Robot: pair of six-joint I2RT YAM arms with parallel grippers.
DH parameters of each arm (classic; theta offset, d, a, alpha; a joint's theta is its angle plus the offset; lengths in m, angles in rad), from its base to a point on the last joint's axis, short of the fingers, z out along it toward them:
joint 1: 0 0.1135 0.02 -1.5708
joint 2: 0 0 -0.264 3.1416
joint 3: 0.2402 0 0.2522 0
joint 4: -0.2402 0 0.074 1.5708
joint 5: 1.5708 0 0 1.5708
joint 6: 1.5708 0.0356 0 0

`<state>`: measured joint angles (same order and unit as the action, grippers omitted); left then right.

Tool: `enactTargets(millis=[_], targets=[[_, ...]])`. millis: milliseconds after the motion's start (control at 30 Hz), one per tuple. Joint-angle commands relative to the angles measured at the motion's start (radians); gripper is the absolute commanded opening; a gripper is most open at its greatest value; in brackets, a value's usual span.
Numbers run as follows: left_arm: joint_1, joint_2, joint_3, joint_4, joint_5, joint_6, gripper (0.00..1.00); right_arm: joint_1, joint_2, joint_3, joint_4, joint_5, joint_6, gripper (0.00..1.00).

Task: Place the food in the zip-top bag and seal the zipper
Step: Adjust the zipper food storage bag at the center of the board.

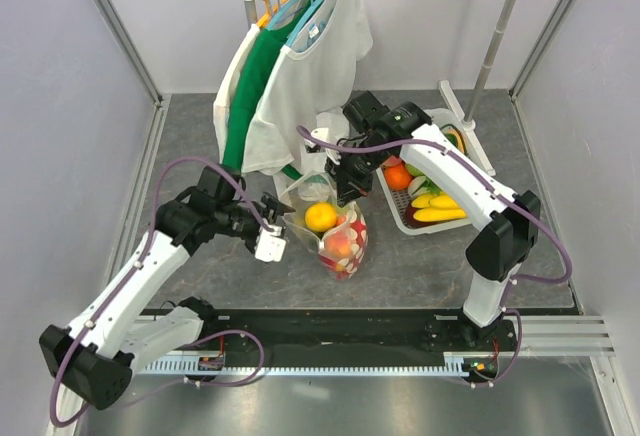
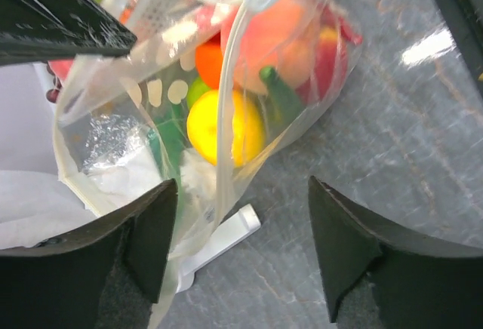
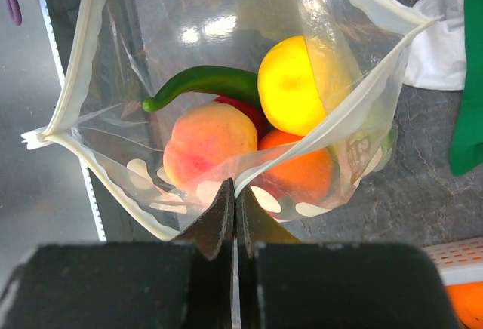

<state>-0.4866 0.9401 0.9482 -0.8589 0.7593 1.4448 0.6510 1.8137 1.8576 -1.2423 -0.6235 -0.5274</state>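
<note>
Gripping one lip of the zip-top bag (image 1: 342, 241), the right pincer (image 3: 234, 212) has its jaws pressed flat together on the dotted film just below the zipper (image 3: 72, 61). The mouth gapes wide.

- Bag stands on the counter (image 1: 250, 286), propped by that single pinch.
- Inside the bag: lemon (image 3: 290, 84) riding high near the mouth, green chili (image 3: 200, 84) beside it, peach (image 3: 205, 142) and an orange fruit (image 3: 302, 174) underneath.
- Left pincer (image 2: 240, 193) is spread wide at the bag's left edge, holding nothing; a fold of the bag's edge lies between its jaws.
- White basket (image 1: 425, 228) to the right of the bag holds more food.

Risks, as I judge them:
- The bag is floppy and hung from one lip. If the right grip slips, it slumps and round fruit rolls out.
- The lemon sits near the zipper line and may block the strips from meeting.
- The left pincer could close on loose film rather than the strip, so the seal mates only partly.
</note>
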Motion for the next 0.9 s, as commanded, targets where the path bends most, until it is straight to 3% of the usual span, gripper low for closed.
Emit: enactTargets(millis=[0, 67, 100, 167, 200, 367, 433, 500, 533, 633, 733, 867], targets=[[-0.003, 0.061, 0.001, 0.077, -0.031, 0.080, 0.65, 0.016, -0.059, 0.011, -0.008, 0.002, -0.055, 0.00], [-0.023, 0.055, 0.004, 0.066, 0.001, 0.075, 0.52, 0.015, -0.060, 0.023, -0.003, 0.004, -0.057, 0.00], [-0.041, 0.045, 0.011, 0.049, 0.006, 0.074, 0.36, 0.013, -0.059, 0.032, 0.001, 0.010, -0.057, 0.00], [-0.132, 0.003, 0.023, 0.044, -0.005, 0.036, 0.17, 0.015, -0.050, 0.061, 0.035, 0.022, -0.040, 0.00], [-0.170, -0.010, 0.035, 0.043, -0.011, 0.011, 0.04, 0.015, -0.044, 0.075, 0.049, 0.021, -0.033, 0.00], [-0.395, 0.018, 0.125, 0.101, -0.061, -0.352, 0.02, 0.044, 0.053, 0.233, 0.070, -0.057, 0.013, 0.01], [-0.420, 0.057, 0.175, 0.109, -0.071, -0.501, 0.02, 0.052, 0.073, 0.252, 0.070, -0.094, 0.030, 0.04], [-0.423, 0.098, 0.175, 0.115, -0.098, -0.591, 0.02, 0.052, 0.073, 0.236, 0.070, -0.139, 0.070, 0.23], [-0.423, 0.106, 0.163, 0.129, -0.133, -0.616, 0.02, 0.049, 0.070, 0.218, 0.072, -0.136, 0.084, 0.44], [-0.423, 0.112, 0.109, 0.149, -0.167, -0.695, 0.02, -0.003, 0.027, 0.169, 0.084, -0.128, 0.133, 0.71], [-0.423, 0.095, 0.061, 0.192, -0.179, -0.793, 0.02, -0.133, -0.049, 0.114, 0.156, -0.133, 0.191, 0.84], [-0.423, 0.063, 0.012, 0.253, -0.227, -0.899, 0.02, -0.303, -0.219, -0.064, 0.231, -0.226, 0.205, 0.86]])
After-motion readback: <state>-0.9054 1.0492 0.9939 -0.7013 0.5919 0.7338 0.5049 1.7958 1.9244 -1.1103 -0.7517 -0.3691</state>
